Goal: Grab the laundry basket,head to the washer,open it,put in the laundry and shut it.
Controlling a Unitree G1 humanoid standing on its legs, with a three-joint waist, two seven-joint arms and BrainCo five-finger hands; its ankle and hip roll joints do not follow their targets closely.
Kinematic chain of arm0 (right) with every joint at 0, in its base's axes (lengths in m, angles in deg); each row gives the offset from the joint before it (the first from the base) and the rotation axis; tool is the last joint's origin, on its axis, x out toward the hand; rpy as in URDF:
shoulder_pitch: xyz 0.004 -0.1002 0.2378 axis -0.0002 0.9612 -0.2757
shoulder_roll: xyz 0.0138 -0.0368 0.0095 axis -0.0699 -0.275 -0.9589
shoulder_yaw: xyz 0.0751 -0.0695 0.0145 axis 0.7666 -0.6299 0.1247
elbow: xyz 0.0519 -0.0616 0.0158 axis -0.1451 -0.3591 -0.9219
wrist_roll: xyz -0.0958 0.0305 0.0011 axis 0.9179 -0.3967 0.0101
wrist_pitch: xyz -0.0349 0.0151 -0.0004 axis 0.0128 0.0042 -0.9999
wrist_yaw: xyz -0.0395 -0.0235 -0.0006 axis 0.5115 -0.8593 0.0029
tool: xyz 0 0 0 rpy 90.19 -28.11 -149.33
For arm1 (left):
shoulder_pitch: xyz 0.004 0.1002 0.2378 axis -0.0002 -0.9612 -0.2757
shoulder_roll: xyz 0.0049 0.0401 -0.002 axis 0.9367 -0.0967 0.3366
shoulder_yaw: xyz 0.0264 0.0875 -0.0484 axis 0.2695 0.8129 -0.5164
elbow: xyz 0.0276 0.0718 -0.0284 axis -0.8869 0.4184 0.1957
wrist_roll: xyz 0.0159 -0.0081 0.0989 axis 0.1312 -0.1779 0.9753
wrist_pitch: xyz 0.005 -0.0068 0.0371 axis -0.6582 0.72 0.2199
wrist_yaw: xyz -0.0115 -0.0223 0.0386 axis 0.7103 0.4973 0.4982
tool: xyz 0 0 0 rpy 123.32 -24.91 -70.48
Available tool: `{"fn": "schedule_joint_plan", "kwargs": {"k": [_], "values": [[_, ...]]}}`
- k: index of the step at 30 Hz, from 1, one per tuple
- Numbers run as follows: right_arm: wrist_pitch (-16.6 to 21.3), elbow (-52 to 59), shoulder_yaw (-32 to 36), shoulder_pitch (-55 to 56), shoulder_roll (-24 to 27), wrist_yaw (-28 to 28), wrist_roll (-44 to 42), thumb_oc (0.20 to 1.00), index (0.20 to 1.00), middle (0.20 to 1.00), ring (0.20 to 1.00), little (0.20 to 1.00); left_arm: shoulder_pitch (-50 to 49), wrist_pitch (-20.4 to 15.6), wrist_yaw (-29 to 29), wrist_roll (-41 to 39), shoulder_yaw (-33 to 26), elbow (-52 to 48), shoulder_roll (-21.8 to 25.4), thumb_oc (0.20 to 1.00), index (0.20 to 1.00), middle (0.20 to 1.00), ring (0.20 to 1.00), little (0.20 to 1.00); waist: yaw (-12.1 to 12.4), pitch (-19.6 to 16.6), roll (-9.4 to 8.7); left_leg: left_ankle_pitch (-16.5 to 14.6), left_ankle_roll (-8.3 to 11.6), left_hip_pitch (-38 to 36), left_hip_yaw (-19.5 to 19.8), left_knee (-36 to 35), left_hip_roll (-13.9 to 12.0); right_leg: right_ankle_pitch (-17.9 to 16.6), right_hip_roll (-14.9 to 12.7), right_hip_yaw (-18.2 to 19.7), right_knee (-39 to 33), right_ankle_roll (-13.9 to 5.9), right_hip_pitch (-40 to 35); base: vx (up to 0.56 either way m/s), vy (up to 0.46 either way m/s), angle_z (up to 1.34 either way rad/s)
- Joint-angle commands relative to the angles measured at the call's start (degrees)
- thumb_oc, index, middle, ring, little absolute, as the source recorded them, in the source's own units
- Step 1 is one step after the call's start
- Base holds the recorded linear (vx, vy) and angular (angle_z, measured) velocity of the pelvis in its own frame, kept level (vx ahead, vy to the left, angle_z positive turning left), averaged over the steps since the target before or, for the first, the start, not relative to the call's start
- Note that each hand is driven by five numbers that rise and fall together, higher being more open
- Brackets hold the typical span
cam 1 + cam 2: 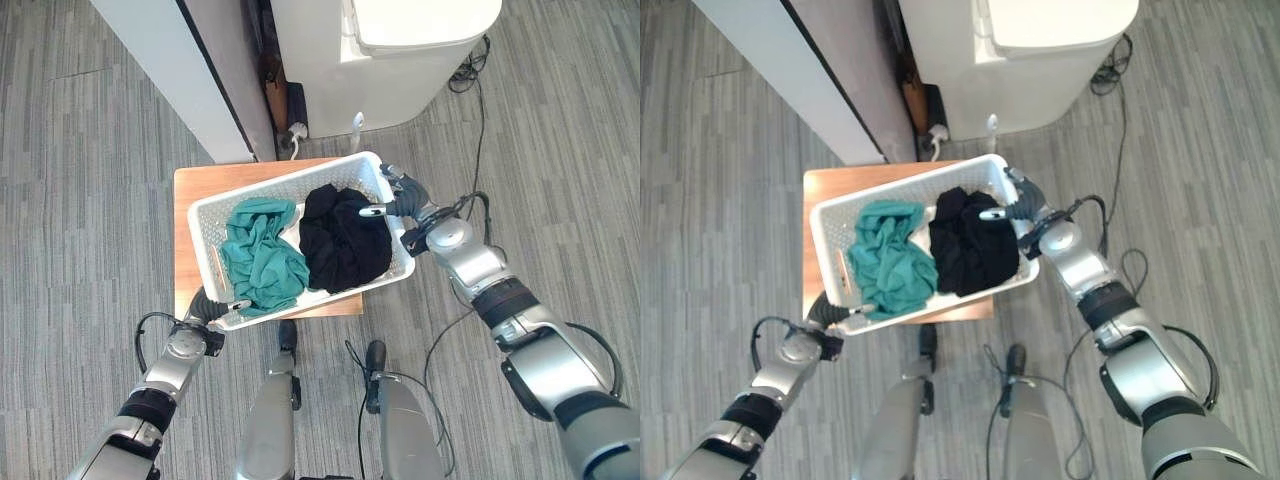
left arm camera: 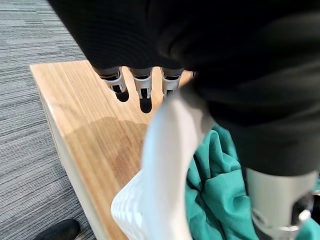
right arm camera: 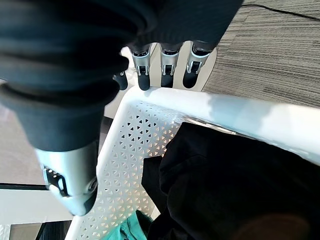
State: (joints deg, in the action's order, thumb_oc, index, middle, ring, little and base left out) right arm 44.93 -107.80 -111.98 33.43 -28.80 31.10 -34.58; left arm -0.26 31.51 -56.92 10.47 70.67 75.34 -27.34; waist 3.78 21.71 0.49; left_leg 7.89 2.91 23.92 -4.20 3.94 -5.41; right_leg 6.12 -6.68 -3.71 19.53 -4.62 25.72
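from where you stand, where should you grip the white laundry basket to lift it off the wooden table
Grip the laundry basket by the rims of its two short ends, one hand from each side. It lies crosswise on the table, and the left hand and right hand already sit at those ends.

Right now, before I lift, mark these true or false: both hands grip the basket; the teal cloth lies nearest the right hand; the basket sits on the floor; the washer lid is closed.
1. Both hands grip the white perforated plastic laundry basket: false, left hand and right hand are open at opposite ends.
2. False: the black cloth is nearest the right hand; the teal cloth is toward the left.
3. False: it sits on a low wooden table.
4. The white washer lid is closed: true.
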Motion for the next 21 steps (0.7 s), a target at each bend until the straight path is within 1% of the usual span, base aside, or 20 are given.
{"fn": "schedule_joint_plan", "kwargs": {"k": [1, 12, 13, 14, 15, 17, 18, 21], "values": [[1.4, 0.9, -2.3, -1.0, 0.7, -0.7, -2.4, 1.000, 1.000, 1.000, 1.000, 1.000, 4.1, -1.0, -0.6, -1.6, 1.9, 3.3, -1.8, 1.000, 1.000, 1.000, 1.000, 1.000, -0.2, -1.2, -2.03, -8.1, 0.71, 2.4, 3.7, 7.0, -1.7, -8.5, -2.9, -0.8, -9.1, -0.89, 0.3, 0.00, -0.001, -0.04], [1.4, 1.4, -1.4, -1.1, 3.6, -0.6, -2.8, 1.000, 1.000, 1.000, 1.000, 1.000, 7.3, -0.7, -1.2, -0.3, 1.9, 5.8, -0.2, 1.000, 1.000, 1.000, 1.000, 1.000, -1.0, -0.8, -1.98, -8.5, 0.77, 2.5, 3.4, 7.4, -1.8, -8.5, -2.8, -0.4, -8.5, -1.11, 1.1, 0.00, 0.003, -0.01], [2.0, 2.5, 0.0, -0.6, 4.2, 0.5, -3.0, 1.000, 1.000, 1.000, 1.000, 1.000, 8.3, -0.7, -1.7, -0.1, 1.8, 7.0, -0.4, 1.000, 1.000, 1.000, 1.000, 1.000, -1.4, -0.6, -1.88, -8.6, 0.74, 2.6, 3.3, 7.6, -1.8, -8.5, -2.8, -0.3, -8.4, -1.15, 1.3, 0.00, 0.007, -0.05], [2.0, 2.5, 0.1, -0.6, 4.2, 0.5, -3.0, 1.000, 1.000, 1.000, 1.000, 1.000, 8.3, -0.7, -1.7, -0.1, 1.8, 7.1, -0.4, 1.000, 1.000, 1.000, 1.000, 1.000, -1.4, -0.6, -1.88, -8.6, 0.74, 2.6, 3.3, 7.6, -1.8, -8.5, -2.8, -0.3, -8.4, -1.15, 1.3, 0.01, 0.016, -0.06], [2.8, 4.1, 2.4, 0.1, 5.0, 2.4, -3.3, 1.000, 1.000, 1.000, 1.000, 1.000, 8.8, -0.7, -2.2, 0.5, 1.7, 7.8, -0.3, 1.000, 1.000, 1.000, 1.000, 1.000, -1.6, -0.6, -1.74, -8.7, 0.70, 2.8, 3.2, 7.7, -1.8, -8.5, -2.9, -0.2, -8.2, -1.20, 1.6, 0.01, 0.016, -0.08], [3.8, 4.4, 4.9, 0.6, 5.9, 4.6, -3.9, 1.000, 1.000, 1.000, 1.000, 1.000, 10.2, -0.6, -2.9, 1.2, 2.1, 10.0, -0.5, 1.000, 1.000, 1.000, 1.000, 1.000, -1.8, -0.6, -1.62, -8.9, 0.63, 3.0, 3.2, 8.0, -1.7, -8.4, -2.9, -0.2, -8.1, -1.23, 1.8, 0.01, 0.014, -0.08], [3.8, 4.4, 5.0, 0.7, 5.9, 4.6, -3.9, 1.000, 1.000, 1.000, 1.000, 1.000, 10.3, -0.7, -2.9, 1.2, 2.1, 10.1, -0.5, 1.000, 1.000, 1.000, 1.000, 1.000, -1.8, -0.6, -1.62, -8.9, 0.63, 3.0, 3.2, 8.1, -1.7, -8.4, -2.9, -0.1, -8.1, -1.23, 1.8, 0.00, 0.003, -0.03], [4.4, 2.6, 6.5, -0.3, 7.1, 6.0, -4.8, 1.000, 1.000, 1.000, 1.000, 1.000, 12.3, -1.0, -3.4, 0.2, 2.7, 14.3, -1.0, 1.000, 1.000, 1.000, 1.000, 1.000, -2.0, -0.6, -1.46, -9.2, 0.51, 3.6, 3.2, 8.7, -1.6, -8.4, -2.9, 0.0, -7.7, -1.27, 2.4, 0.00, 0.000, 0.00]]}}
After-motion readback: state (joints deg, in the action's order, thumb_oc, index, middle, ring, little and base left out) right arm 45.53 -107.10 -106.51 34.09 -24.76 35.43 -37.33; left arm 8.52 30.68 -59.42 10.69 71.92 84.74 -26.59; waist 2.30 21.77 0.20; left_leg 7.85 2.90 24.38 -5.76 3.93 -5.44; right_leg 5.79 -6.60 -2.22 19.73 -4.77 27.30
